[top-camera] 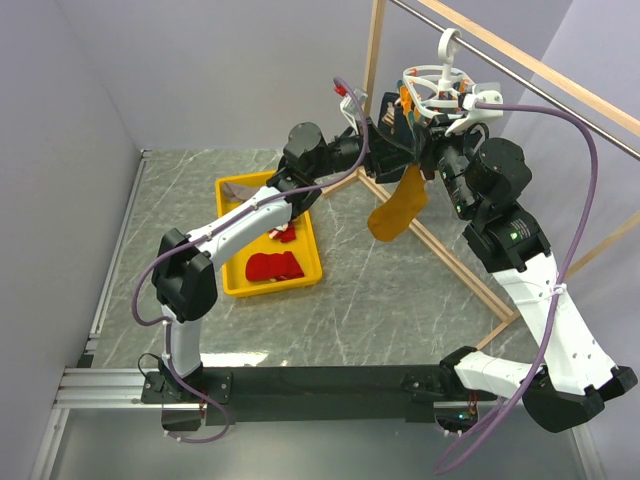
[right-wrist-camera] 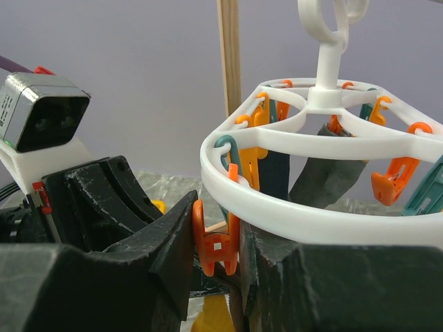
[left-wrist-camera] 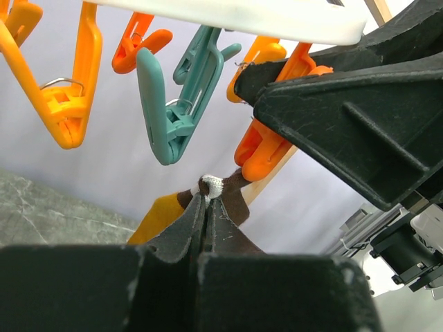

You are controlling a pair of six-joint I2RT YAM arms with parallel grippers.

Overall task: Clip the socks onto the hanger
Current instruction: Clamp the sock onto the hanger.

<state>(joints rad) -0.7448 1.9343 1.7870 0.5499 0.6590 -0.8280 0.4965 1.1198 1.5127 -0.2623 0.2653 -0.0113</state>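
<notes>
Left tool (left-wrist-camera: 208, 202) pinches mustard sock (top-camera: 398, 212) cuff; right tool (right-wrist-camera: 217, 254) squeezes orange clip (right-wrist-camera: 215, 238) on hanger (right-wrist-camera: 277, 207); wooden post (right-wrist-camera: 230, 62) behind.

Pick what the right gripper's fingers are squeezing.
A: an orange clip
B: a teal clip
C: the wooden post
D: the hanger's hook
A: the right gripper has its fingers on both sides of an orange clip hanging from the hanger, while the left gripper pinches the sock by its cuff below that clip.

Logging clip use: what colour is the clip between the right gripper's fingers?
The clip is orange; the right wrist view shows it best.
</notes>
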